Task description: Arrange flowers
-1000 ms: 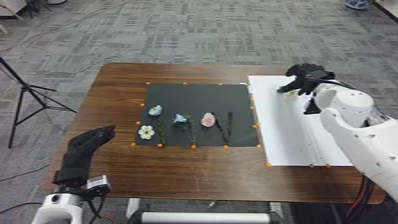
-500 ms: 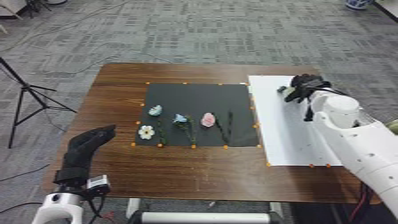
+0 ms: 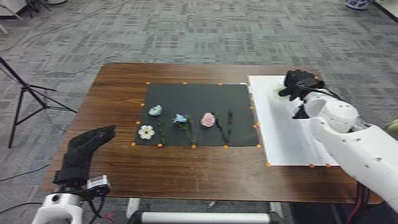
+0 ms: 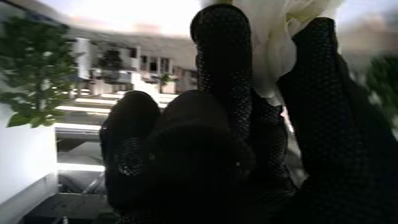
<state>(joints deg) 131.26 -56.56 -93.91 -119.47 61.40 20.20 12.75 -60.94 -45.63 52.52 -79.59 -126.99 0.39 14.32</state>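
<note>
In the head view, my right hand is over the far part of the white board, with a pale bloom at its fingers. The right wrist view shows white petals pinched between the fingers of my right hand; the glove hides part of the flower. On the black mat lie a light-blue flower, a white flower, a second blue flower, a pink flower and a green stem. My left hand hovers partly open left of the mat.
Orange markers line the mat and board edges on the brown table. A black tripod stands on the floor beyond the table's left side. A green rounded thing is at the right edge of the head view.
My right hand and wrist have turned and shifted slightly left over the board during the last half second, with the bloom moving along. The left hand and the flowers on the mat have kept still.
</note>
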